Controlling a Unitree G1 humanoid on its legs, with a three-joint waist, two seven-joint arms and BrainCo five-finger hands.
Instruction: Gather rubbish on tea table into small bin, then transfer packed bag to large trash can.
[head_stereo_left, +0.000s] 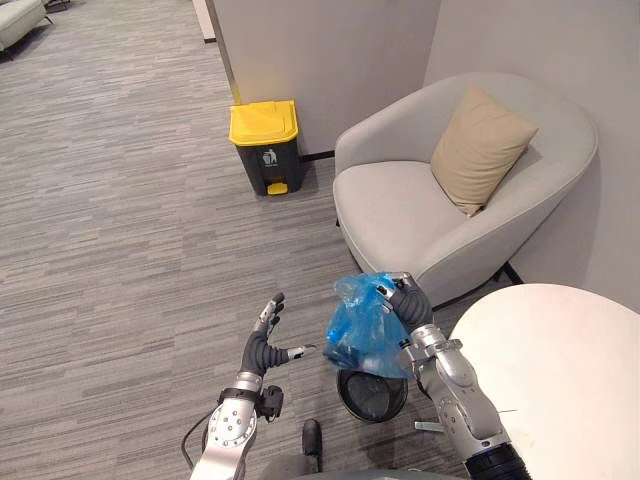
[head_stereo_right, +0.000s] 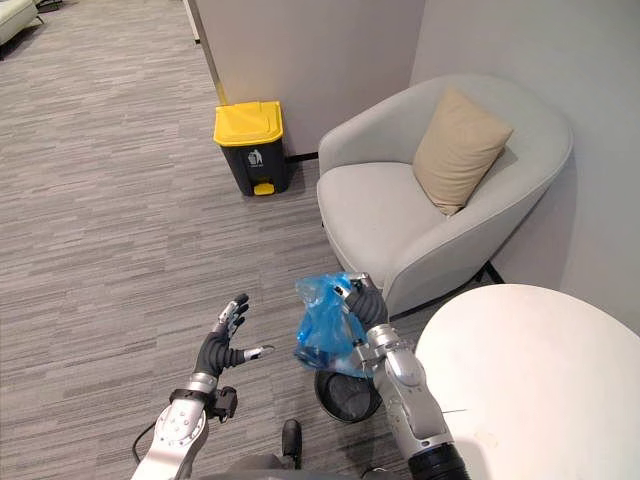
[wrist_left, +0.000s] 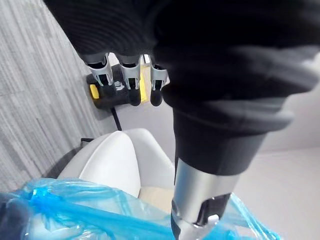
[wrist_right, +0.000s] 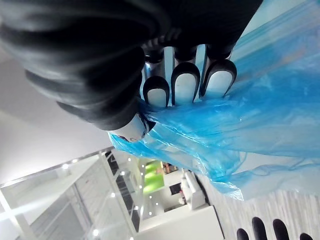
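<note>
Upper centre: large trash can (head_stereo_left: 265, 146). Upper right: armchair (head_stereo_left: 395, 215), cushion (head_stereo_left: 481, 146) on its seat. Lower right: tea table (head_stereo_left: 560, 385), small bin (head_stereo_left: 372, 396) on the floor (head_stereo_left: 120, 250) at its left edge. The bag (head_stereo_left: 360, 328), gripped in the right hand (head_stereo_left: 409, 304), is above the bin, with the left hand (head_stereo_left: 262, 347) further left.

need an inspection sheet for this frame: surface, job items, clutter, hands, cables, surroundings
surface: round white table, at the robot's right.
job's things: blue bag, bunched at the top, hanging over the small bin on the floor; trash can, yellow lid shut, by the wall.
clutter: nothing seen.
hands: right hand shut on the blue bag's top; left hand open, fingers straight, beside the bag and apart from it.
cables: a black one hanging at the left wrist.
surroundings: grey carpet floor; light armchair with a tan cushion, beyond the table.
</note>
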